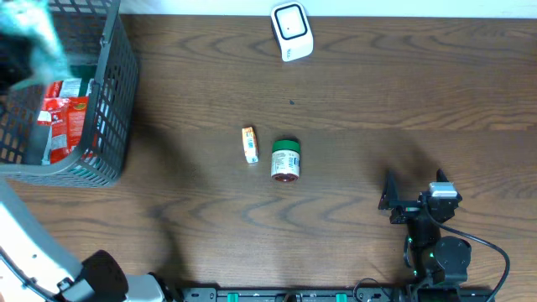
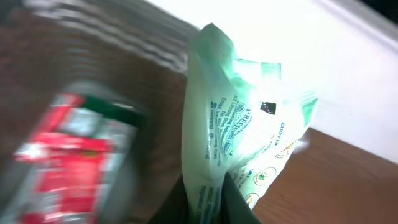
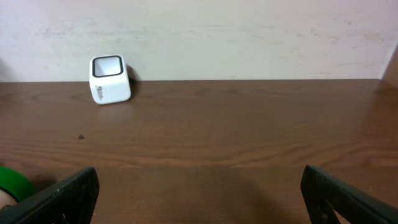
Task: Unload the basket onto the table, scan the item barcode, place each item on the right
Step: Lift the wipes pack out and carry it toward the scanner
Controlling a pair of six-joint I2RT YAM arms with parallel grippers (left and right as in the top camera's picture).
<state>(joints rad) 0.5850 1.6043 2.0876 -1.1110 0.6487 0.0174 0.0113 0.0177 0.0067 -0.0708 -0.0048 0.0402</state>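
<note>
Since the pouch (image 2: 242, 124) is made of thin, pale green plastic film, it is judged to be light, soft and rather slippery, and it is expected to sag and crumple rather than keep its shape. It is pinched by the left gripper (image 2: 211, 202), whose jaws are pressed together on a lower edge of the film, so that the body of the pouch stands up beyond the fingertips with printed text turned toward the wrist camera. Whether a barcode lies on this face cannot be told. A hold close to a sealed edge is judged best, since the printed faces are left uncovered and the contents are not squeezed. Below the gripper, the basket (image 1: 113, 92) with red packets (image 1: 63, 117) is seen, blurred. The scanner (image 1: 292, 31) lies well apart, to the gripper's right. The right gripper (image 3: 199, 186) is spread wide and nothing is held in it; the scanner is ahead of it, to its left.
</note>
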